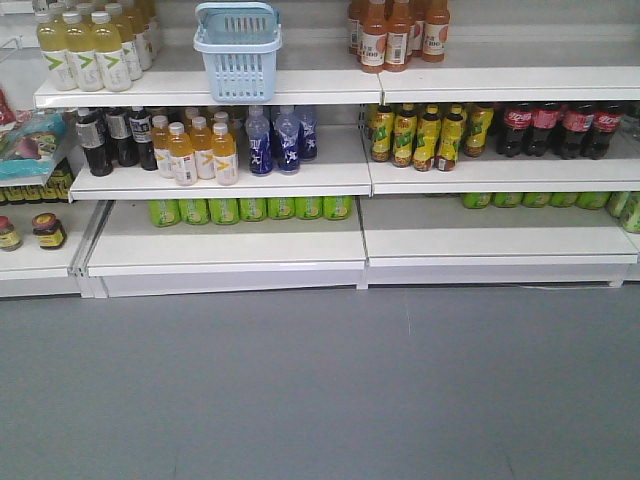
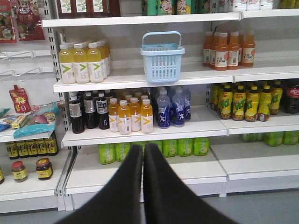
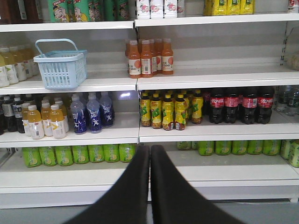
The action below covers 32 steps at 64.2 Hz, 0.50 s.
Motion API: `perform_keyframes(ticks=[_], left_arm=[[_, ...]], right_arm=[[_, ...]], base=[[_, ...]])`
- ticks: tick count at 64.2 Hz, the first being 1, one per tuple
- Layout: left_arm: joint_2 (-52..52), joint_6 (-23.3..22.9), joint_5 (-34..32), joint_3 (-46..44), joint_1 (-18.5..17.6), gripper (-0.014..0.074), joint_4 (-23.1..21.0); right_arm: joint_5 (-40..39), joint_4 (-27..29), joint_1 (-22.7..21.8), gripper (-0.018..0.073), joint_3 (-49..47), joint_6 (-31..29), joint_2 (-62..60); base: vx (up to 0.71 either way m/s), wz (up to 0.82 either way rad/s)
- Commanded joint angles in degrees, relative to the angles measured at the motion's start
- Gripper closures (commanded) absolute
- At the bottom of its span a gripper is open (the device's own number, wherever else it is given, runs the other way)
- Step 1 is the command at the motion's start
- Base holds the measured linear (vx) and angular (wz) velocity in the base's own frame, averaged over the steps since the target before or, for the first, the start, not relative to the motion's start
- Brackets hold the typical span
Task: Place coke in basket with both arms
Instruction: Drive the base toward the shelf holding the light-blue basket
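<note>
Noted nearest the lens in the left wrist view: left gripper, black fingers pressed together along the inner edges, tips meeting, nothing clamped. Logged the same for the right gripper in the right wrist view: fingers closed tip to tip, nothing held. Both pointed at white shelving, well apart from it, with bare grey floor in front of the shelves.

Located the basket upright on the upper board of the left bay, handle raised, near the joint with the right bay. Confirmed the same placement from both wrist views.

Recorded neighbours on that level: pale yellow bottles to the left on the same board, apart from the basket; orange juice bottles to the right on the adjoining board.

Recorded one board down, left bay: dark bottles, amber bottles, then blue bottles directly beneath the basket. Right bay, same level: yellow-labelled bottles and cola bottles with red labels.

Recorded a row of green bottles at the back of the lowest board.

Could not pick out the coke can in any of the three views; position cannot be told.
</note>
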Motion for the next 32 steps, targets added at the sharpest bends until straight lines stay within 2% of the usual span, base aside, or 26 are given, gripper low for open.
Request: perform_keyframes(ticks=[1, 32], left_arm=[[-1.0, 0.1, -4.3, 0.8, -0.2, 0.0603, -0.5], [-1.0, 0.1, -4.3, 0.8, -0.2, 0.0603, -0.5]], right_arm=[[-4.0, -0.6, -0.1, 0.0568, 0.9, -0.2, -0.8], [-4.0, -0.6, -0.1, 0.0568, 0.9, -0.2, -0.8]], base=[[0.0, 0.0], [0.0, 0.0]])
